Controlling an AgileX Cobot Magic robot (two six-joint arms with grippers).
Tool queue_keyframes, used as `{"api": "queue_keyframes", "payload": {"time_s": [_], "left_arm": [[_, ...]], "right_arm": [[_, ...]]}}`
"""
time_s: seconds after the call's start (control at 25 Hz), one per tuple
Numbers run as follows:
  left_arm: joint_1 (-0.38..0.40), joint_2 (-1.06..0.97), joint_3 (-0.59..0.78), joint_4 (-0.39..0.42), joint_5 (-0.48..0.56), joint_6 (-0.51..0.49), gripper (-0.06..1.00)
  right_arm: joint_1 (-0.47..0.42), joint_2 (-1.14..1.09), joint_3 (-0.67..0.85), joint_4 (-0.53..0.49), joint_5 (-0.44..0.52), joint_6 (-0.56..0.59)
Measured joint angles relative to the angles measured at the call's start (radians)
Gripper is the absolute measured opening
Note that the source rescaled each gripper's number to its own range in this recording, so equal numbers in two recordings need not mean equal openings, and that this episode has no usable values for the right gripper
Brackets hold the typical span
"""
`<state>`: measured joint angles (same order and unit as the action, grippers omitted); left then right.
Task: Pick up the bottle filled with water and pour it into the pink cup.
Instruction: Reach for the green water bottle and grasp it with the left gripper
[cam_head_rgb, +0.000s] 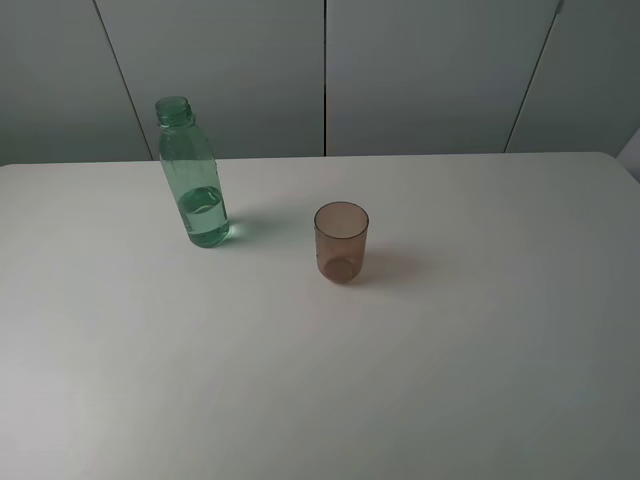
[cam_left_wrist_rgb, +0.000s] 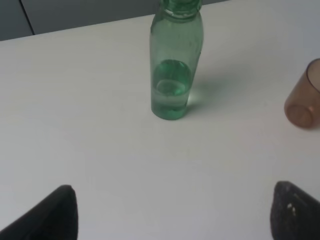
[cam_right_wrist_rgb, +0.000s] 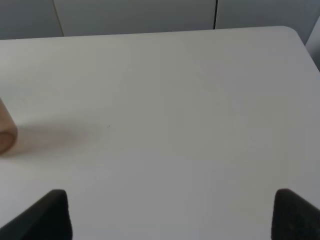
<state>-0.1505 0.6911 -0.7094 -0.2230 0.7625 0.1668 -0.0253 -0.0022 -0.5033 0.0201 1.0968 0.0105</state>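
Task is not yet under way, by my reading. The bottle is standing upright on the table, left of the pink cup and slightly behind it, apart, with water sitting low inside. The cup is looking empty. Left gripper and right gripper are both hanging spread wide, gripping nothing. Grasp, lift and pour are all remaining. Bare tabletop is lying all round the cup, and the far table edge is running well behind it.
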Motion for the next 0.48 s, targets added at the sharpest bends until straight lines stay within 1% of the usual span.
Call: {"api": "queue_keyframes", "payload": {"time_s": [0.2, 0.4, 0.48], "left_arm": [[-0.005, 0.202, 0.000, -0.077, -0.194, 0.097, 0.97], [-0.070, 0.382, 0.000, -0.145, -0.355, 0.225, 0.97], [-0.094, 0.444, 0.000, -0.161, -0.409, 0.256, 0.97]], "right_arm": [[0.000, 0.000, 0.000, 0.000, 0.000, 0.000], [0.000, 0.000, 0.000, 0.000, 0.000, 0.000], [0.000, 0.000, 0.000, 0.000, 0.000, 0.000]]}}
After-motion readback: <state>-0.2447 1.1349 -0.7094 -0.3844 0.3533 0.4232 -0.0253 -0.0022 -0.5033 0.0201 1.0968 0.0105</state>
